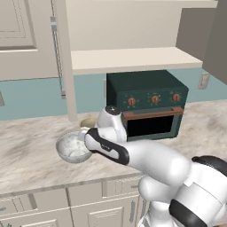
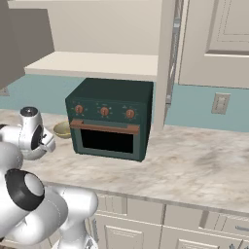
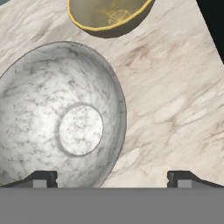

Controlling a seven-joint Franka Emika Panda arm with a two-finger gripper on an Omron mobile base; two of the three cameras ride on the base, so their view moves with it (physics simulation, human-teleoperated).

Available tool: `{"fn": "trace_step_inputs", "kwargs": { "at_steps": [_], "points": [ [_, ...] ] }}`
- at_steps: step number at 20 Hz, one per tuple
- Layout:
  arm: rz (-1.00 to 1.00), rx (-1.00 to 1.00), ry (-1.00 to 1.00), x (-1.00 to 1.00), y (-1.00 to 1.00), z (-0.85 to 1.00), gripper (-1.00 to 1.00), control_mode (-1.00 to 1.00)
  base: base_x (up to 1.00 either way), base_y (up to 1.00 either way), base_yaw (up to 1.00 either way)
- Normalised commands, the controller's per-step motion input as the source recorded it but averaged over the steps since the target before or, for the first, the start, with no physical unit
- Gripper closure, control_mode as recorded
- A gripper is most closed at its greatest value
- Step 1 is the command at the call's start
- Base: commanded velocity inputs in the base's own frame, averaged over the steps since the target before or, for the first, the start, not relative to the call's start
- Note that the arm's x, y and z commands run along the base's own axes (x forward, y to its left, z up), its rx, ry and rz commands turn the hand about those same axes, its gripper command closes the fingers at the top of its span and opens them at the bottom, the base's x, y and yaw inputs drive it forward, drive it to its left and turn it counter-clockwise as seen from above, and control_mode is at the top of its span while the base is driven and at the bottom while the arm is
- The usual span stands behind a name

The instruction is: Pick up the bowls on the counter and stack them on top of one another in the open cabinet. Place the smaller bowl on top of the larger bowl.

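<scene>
Arm (image 1: 150, 162) bent low over counter (image 1: 31, 150), jaws released wide above larger bowl (image 3: 61, 118); smaller bowl (image 3: 107, 15) just beyond

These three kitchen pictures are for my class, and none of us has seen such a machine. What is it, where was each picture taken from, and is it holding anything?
It is a white robot arm with a two-finger gripper. Two pictures come from cameras behind the arm, to its left and right. The third looks down from the hand itself, its finger tips at the bottom. On the counter lie a larger bowl, grey marbled, and a smaller bowl, yellowish, beside a dark green oven. Above is the open cabinet, its shelf bare. The gripper is open over the grey bowl's rim, holding nothing.
</scene>
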Motion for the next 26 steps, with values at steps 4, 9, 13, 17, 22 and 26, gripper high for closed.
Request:
{"fn": "trace_step_inputs", "kwargs": {
  "at_steps": [4, 9, 13, 17, 22, 26],
  "points": [
    [0.0, 0.0, -0.01, 0.12, 0.07, -0.12, -1.0, -1.0, 0.0, 0.0, 0.0],
    [0.0, 0.0, 0.0, 0.11, 0.06, -0.12, -1.0, -1.0, 0.0, 0.0, 0.0],
    [0.0, 0.0, -0.01, 0.08, 0.05, -0.12, -1.0, -1.0, 0.0, 0.0, 0.0],
    [0.0, 0.0, -0.01, 0.07, 0.04, -0.12, -1.0, -1.0, 0.0, 0.0, 0.0],
    [-0.01, 0.0, -0.01, 0.06, 0.03, -0.12, -1.0, -1.0, 0.0, 0.0, 0.0],
    [-0.01, 0.0, -0.01, 0.05, 0.03, -0.12, -1.0, -1.0, 0.0, 0.0, 0.0]
  ]
}}
